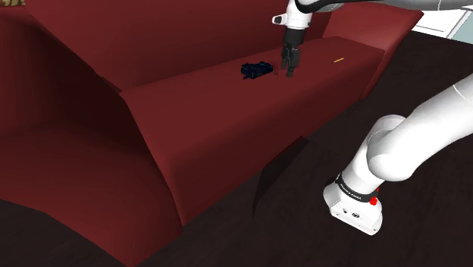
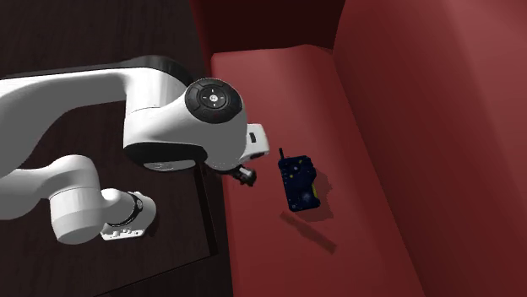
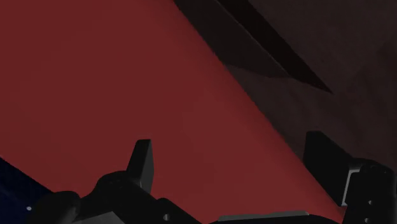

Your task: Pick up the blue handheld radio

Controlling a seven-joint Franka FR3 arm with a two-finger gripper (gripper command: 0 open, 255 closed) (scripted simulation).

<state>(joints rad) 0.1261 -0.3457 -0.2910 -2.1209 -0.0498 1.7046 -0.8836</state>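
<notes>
Well, we see the gripper (image 1: pixel 289 73) spread wide, holding nothing, just beside the blue radio (image 1: pixel 256 70) on the red couch (image 1: pixel 212 106)

A dark red sofa (image 1: pixel 212 98) is seen on a dark floor (image 1: pixel 303 220). On its seat a dark blue radio (image 1: pixel 257 70) is laid flat; a yellow patch is seen on one side in the second exterior view. Further along the seat, towards the shoulder view's right, a thin orange stick (image 1: pixel 339 58) is laid, well apart from the radio.
</notes>
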